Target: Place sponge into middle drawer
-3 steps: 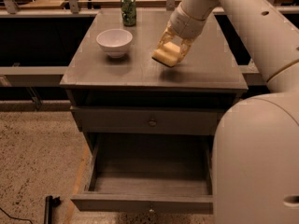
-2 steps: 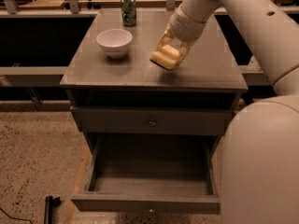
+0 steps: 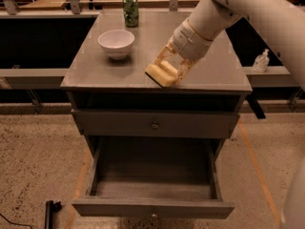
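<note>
The gripper grips the sponge just behind the top's front edge, with the drawer pulled open below it.

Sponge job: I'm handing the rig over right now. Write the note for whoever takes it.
The gripper is shut on the sponge, over the front part of the cabinet top.
The middle drawer is pulled open below, with nothing visible inside.
Done: sponge grasped, drawer open.
Left: carry the sponge forward and down into the drawer, then release.
The white bowl and green can stand further back on the top.
</note>
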`<state>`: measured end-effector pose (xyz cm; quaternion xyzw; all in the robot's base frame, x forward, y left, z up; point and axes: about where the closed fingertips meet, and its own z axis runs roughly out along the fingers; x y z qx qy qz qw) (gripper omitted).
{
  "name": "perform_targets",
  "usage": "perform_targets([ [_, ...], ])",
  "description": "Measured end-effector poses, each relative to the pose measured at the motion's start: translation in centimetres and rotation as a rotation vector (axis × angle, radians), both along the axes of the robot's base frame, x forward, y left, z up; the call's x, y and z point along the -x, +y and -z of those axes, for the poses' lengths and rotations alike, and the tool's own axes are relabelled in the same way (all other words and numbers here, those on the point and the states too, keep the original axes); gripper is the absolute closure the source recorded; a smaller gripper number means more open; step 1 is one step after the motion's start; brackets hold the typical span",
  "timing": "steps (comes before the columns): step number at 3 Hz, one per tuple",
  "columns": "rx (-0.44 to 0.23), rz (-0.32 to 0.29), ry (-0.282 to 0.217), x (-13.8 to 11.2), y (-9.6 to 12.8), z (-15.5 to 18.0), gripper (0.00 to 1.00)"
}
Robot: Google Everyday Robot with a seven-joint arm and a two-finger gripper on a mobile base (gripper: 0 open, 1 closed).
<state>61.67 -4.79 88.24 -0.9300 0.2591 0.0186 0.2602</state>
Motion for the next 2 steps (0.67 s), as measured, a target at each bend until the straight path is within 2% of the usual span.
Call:
perform_targets([
  [2, -0.113, 0.156, 0.174, 7.6, 0.8, 0.5, 1.00],
])
